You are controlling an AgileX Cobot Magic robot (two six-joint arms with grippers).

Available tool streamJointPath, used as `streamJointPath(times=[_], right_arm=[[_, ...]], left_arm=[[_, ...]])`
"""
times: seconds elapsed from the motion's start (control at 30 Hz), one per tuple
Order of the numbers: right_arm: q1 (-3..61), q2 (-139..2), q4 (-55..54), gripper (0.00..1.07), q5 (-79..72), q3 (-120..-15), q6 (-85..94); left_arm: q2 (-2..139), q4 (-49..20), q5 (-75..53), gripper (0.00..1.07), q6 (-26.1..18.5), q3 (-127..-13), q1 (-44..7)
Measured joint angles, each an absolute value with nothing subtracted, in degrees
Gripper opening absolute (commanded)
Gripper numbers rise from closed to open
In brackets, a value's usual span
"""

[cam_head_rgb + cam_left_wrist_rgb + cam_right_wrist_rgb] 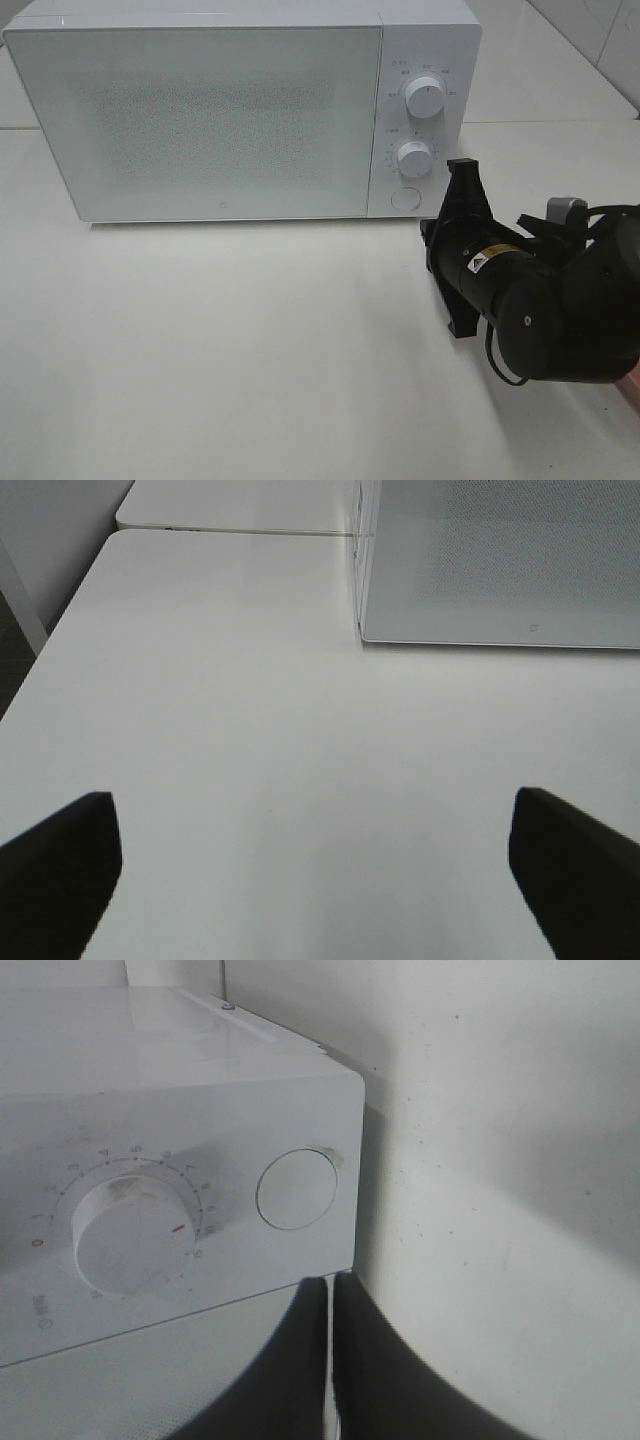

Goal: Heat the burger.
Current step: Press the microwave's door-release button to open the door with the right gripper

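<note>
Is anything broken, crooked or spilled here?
No, nothing stands out. The microwave sits straight on the table with its door shut, and no spill or damage shows.

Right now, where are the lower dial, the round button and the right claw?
lower dial (413,157): high view, front face.
round button (404,197): high view, its centre.
right claw (331,1282): right wrist view, between shut fingertips.

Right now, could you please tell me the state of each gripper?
Left gripper: open, fingers wide apart, holding nothing.
Right gripper: closed, fingers pressed together, holding nothing.
</note>
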State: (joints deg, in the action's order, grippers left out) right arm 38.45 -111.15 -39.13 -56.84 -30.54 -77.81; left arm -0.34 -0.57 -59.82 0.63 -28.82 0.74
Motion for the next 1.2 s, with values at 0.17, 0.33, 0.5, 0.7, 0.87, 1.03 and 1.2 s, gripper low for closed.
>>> streamJointPath(times=[0.17, 0.33, 0.5, 0.7, 0.87, 1.03, 1.2], right_arm=[[36.4, -112.2, -37.8, 0.00, -56.0, -31.9, -77.8], [35.5, -114.0, -37.4, 0.00, -55.5, -33.6, -77.8], [35.4, -115.6, -36.8, 0.00, -55.4, -35.5, -78.0], [33.6, -118.7, -34.3, 0.00, -55.4, -39.6, -78.2], [33.5, -120.2, -33.9, 0.00, -55.4, -41.4, -78.2], [33.5, -122.2, -33.8, 0.00, -55.4, -43.1, -78.2], [32.9, -123.6, -33.6, 0.00, -55.6, -44.7, -78.2]], left_arm=[[-0.3, -0.6, -59.8, 0.98, 0.6, -28.8, 0.7], [-0.3, -0.6, -59.8, 0.98, 0.6, -28.8, 0.7], [-0.3, -0.6, -59.8, 0.98, 0.6, -28.8, 0.7], [-0.3, -0.6, -59.8, 0.98, 0.6, -28.8, 0.7], [-0.3, -0.6, -59.8, 0.98, 0.6, -28.8, 0.7], [-0.3, -0.6, -59.8, 0.98, 0.6, -28.8, 0.7], [-0.3, -0.6, -59.8, 0.98, 0.6, -28.8, 0.7]])
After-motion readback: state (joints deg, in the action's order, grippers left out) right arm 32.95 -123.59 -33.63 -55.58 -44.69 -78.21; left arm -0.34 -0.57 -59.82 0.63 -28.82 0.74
